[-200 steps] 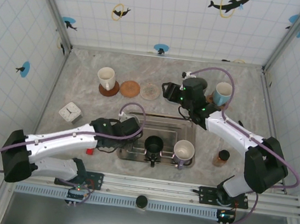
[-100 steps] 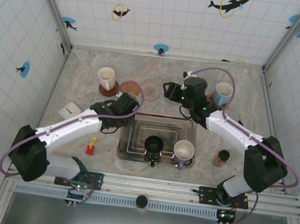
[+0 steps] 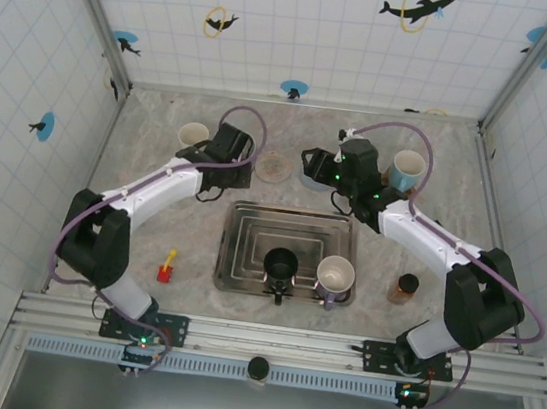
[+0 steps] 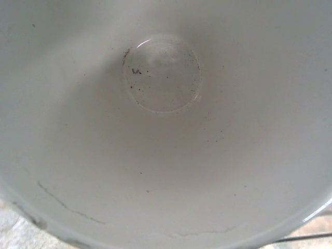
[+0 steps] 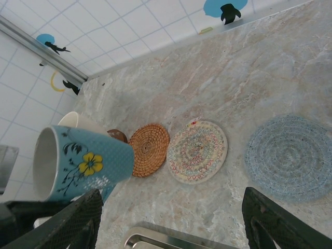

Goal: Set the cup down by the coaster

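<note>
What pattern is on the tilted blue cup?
The tilted blue cup shows a yellow flower with dark stems; right wrist view.

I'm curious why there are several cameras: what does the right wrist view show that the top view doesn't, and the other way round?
The right wrist view adds a flowered blue cup tipped sideways, an orange woven coaster and a blue coaster. The top view adds a black cup and a pale cup inside the metal tray, and a small jar beside it. Shared: the white cup, the multicoloured coaster and the tray's far rim.
</note>
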Robot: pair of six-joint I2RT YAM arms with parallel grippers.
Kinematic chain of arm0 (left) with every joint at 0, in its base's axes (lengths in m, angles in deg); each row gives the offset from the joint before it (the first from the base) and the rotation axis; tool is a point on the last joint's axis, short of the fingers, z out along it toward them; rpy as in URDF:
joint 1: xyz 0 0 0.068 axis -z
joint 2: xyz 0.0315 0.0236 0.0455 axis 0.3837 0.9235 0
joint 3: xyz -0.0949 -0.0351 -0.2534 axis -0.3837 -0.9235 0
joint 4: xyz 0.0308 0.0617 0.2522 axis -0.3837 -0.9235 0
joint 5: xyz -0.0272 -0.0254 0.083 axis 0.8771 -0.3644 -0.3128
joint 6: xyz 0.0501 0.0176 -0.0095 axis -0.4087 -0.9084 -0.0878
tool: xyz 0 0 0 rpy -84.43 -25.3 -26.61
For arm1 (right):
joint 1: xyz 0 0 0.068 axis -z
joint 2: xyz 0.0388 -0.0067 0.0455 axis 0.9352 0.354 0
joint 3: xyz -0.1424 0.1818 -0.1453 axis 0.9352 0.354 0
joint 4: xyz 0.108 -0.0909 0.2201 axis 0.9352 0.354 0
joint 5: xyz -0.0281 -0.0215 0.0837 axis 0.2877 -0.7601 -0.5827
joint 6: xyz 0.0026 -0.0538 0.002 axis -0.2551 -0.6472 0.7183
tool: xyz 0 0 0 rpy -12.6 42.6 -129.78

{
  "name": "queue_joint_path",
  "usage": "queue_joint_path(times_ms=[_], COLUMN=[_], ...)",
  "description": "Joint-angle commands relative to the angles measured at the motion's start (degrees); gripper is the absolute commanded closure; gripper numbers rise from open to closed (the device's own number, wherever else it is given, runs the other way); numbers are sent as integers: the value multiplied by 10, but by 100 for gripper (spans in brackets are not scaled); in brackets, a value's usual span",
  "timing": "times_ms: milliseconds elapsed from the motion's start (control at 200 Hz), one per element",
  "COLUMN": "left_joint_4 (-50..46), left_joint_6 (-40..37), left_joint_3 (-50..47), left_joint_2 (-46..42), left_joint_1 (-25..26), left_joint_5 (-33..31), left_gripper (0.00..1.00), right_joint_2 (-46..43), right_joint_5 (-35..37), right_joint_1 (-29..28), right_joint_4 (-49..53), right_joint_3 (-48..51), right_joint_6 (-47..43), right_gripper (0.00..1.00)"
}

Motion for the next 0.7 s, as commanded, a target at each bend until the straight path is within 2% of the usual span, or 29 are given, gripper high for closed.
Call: queue_joint_path(times_ms=[0,85,305,696], left_joint_4=[36,43,49,48], left_joint_6=[-21,-21,-27,-28], left_joint_3=[25,25,46,68], left_joint_2=[15,21,40,86], left_joint_1=[-23,-49,-77,-85], left_joint_5=[19,25,37,46], left_gripper=[100,100,100,100], right_joint_2=[17,27,64,80], right_joint_5=[-8,-11,-27,-32], right_joint_1=[5,6,7,14], right_joint_4=[-9,-7,3,7], right_joint_3=[-8,-15,-43,-53], right_joint_6=[-1,0,0,-1], right_gripper=[28,28,30,30])
